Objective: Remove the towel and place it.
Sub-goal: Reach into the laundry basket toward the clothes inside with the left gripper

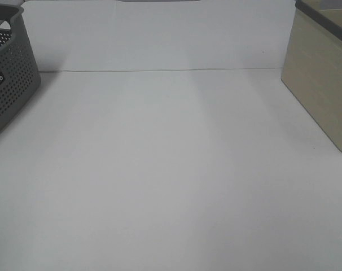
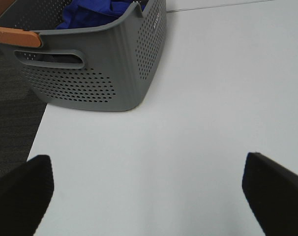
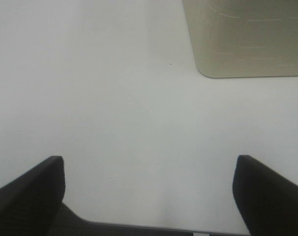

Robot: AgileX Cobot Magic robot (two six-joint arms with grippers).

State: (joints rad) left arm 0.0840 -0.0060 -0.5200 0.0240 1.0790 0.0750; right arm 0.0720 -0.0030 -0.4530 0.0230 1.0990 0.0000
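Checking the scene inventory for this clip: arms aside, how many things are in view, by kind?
Containers: 2 (grey perforated basket, beige bin)
Cloths: 1 (blue towel, bunched inside that basket)
Total: 3

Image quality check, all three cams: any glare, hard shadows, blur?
Exterior high: flat soft light on the white table, no glare, only faint shadow bands. Left wrist: the grey perforated plastic basket and crumpled deep-blue towel read sharp; the left tool is dark, featureless, edges soft. Right wrist: same for the right tool; the beige textured bin looks low-contrast.
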